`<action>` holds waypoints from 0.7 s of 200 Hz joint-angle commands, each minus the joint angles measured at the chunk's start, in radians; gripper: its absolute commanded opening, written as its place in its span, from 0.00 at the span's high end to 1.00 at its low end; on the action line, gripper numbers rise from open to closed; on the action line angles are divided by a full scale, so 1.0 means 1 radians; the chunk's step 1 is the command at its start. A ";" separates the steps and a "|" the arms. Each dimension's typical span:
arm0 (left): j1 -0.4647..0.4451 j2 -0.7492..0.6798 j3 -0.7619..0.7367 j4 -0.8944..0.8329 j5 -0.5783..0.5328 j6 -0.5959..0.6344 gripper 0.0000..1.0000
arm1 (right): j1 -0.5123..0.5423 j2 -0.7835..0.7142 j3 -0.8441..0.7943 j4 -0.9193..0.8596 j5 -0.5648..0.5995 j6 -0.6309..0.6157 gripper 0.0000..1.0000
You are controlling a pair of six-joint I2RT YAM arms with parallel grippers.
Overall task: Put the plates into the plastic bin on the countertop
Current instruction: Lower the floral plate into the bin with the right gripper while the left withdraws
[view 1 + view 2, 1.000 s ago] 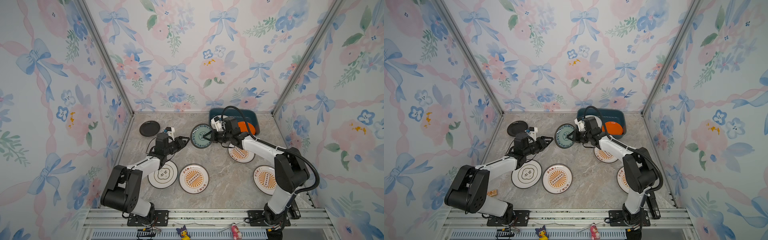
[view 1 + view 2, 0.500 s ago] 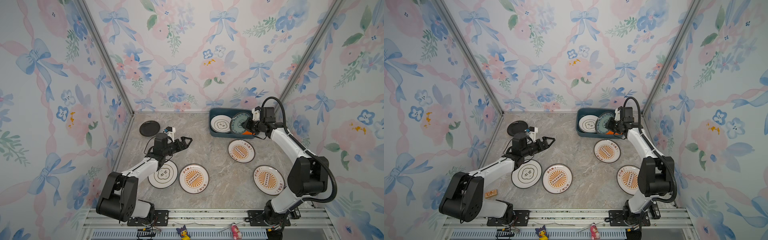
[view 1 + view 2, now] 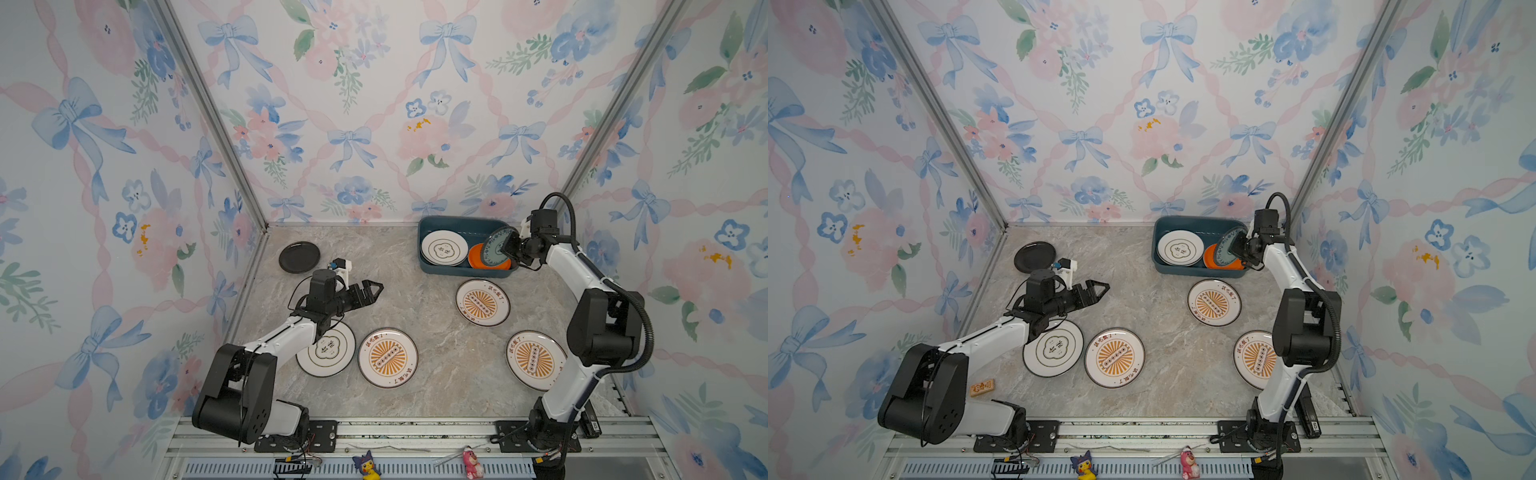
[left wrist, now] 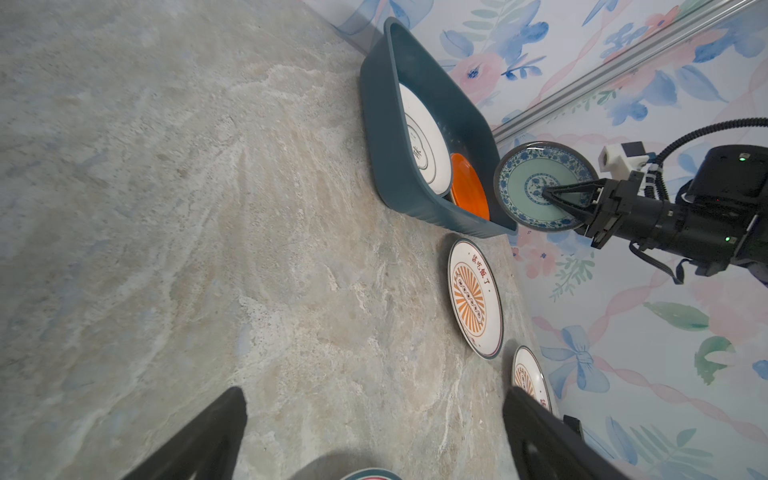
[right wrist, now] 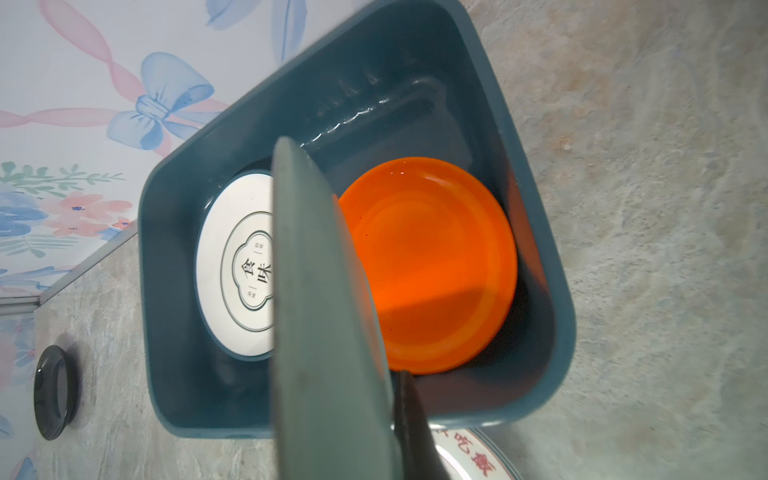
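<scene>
Clamps round teal-patterned plate in right tool over teal plastic bin holding two; left tool apart; five to go.

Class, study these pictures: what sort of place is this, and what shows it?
Probably a robot test cell staged as a kitchen counter. Floral wallpaper panels on metal frame posts box in a marble-patterned countertop, and a left arm and right arm are mounted on a rail at its front.
</scene>
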 commanded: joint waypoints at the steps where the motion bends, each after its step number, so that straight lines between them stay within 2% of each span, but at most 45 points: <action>1: 0.006 -0.009 -0.002 -0.028 -0.011 0.041 0.02 | -0.017 0.057 0.062 -0.002 -0.032 0.017 1.00; 39: 0.011 -0.009 0.004 -0.035 -0.011 0.044 0.02 | -0.030 0.128 0.079 0.030 -0.088 0.063 1.00; 66: 0.014 -0.001 0.009 -0.037 -0.013 0.043 0.02 | -0.037 0.155 0.067 0.058 -0.115 0.087 0.95; 140: 0.012 0.019 0.024 -0.039 -0.008 0.041 0.02 | -0.055 0.209 0.062 0.064 -0.141 0.100 0.91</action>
